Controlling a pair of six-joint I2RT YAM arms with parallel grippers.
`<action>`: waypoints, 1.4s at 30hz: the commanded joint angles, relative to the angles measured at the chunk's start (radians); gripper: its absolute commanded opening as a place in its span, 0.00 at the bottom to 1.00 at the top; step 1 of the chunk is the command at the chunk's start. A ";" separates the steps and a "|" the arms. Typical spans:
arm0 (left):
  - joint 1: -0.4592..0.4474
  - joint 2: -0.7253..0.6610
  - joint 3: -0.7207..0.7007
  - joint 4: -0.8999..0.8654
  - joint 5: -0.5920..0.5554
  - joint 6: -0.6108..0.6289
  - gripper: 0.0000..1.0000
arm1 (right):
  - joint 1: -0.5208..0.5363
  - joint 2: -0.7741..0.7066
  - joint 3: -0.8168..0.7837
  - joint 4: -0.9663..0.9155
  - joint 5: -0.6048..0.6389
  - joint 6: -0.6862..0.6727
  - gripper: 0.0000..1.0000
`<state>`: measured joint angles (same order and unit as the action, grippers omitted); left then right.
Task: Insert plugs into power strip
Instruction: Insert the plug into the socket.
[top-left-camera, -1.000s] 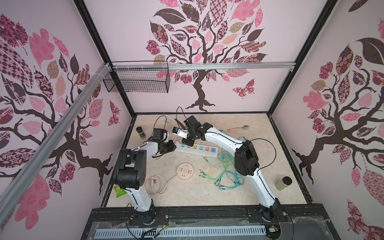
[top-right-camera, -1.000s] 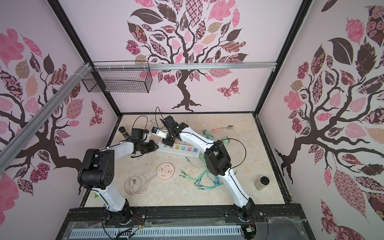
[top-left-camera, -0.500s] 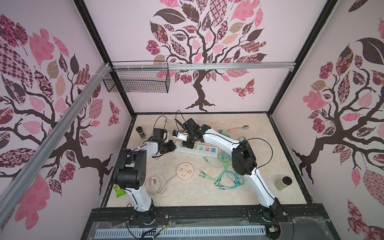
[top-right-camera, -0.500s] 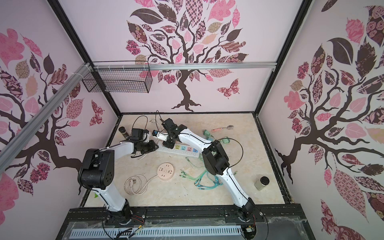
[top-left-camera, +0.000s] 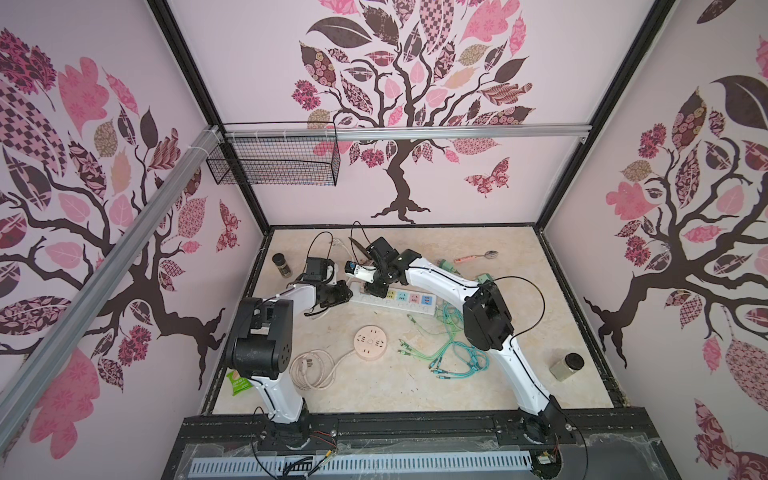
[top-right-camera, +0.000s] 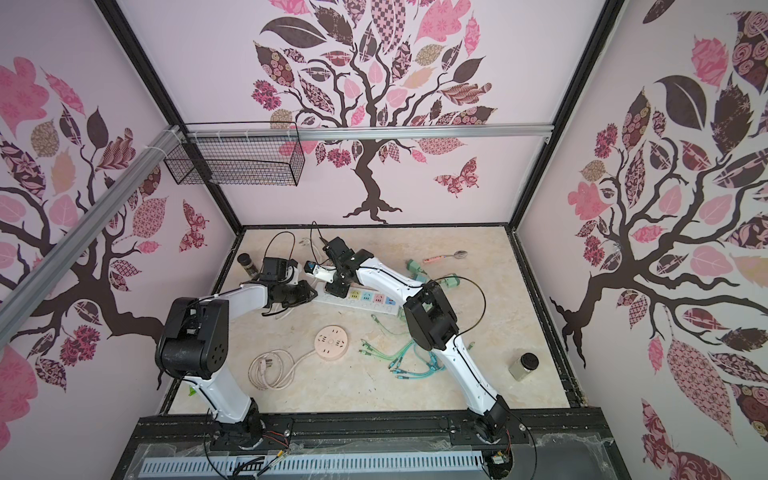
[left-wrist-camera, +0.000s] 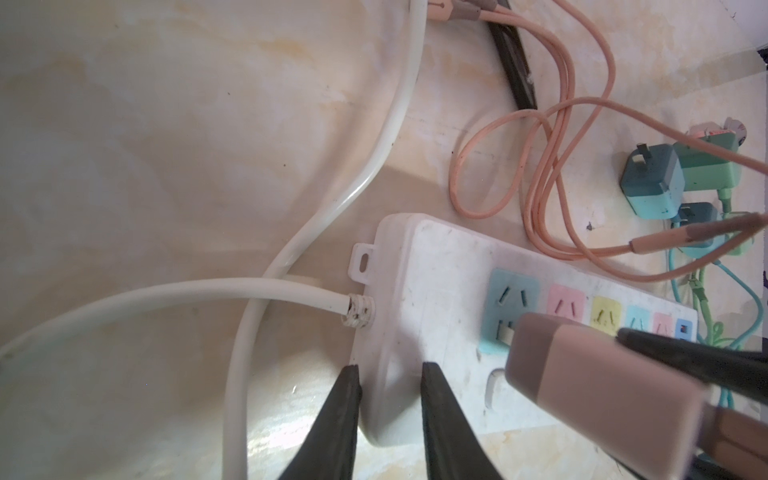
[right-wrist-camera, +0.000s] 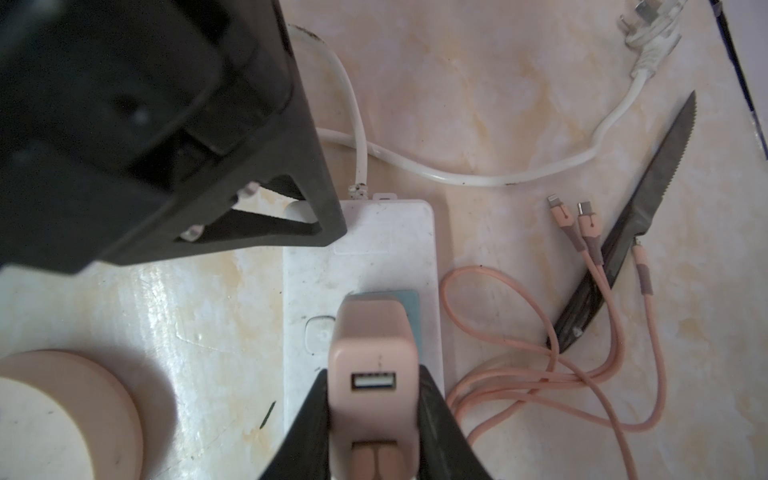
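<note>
The pink plug (right-wrist-camera: 374, 332) sits tilted over the strip's (right-wrist-camera: 361, 241) end blue socket (left-wrist-camera: 505, 299), prong at the slot, not flush. My right gripper (right-wrist-camera: 374, 372) is clamped on its sides. My left gripper (left-wrist-camera: 388, 370), nearly together, pinches the strip's cord-end corner on the desk (left-wrist-camera: 166, 124).

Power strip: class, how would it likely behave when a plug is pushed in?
Likely stiff: the power strip is a moulded bar. It might slide on the glossy tabletop, though the left claw gripping its end should steady it. Its bendy white cord would probably just trail.
</note>
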<state>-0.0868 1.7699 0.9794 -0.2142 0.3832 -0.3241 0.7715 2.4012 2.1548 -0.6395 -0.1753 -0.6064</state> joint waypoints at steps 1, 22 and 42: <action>-0.012 -0.005 -0.041 -0.008 0.022 -0.003 0.29 | 0.008 0.055 0.025 -0.023 0.014 -0.006 0.00; 0.002 -0.027 -0.091 0.049 0.030 -0.030 0.29 | 0.008 0.164 0.094 -0.061 0.037 -0.013 0.00; 0.020 -0.051 -0.122 0.086 0.039 -0.055 0.29 | 0.008 0.165 0.042 -0.048 0.062 -0.013 0.00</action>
<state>-0.0700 1.7359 0.8879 -0.0925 0.4126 -0.3733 0.7769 2.4805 2.2570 -0.6914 -0.1677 -0.6102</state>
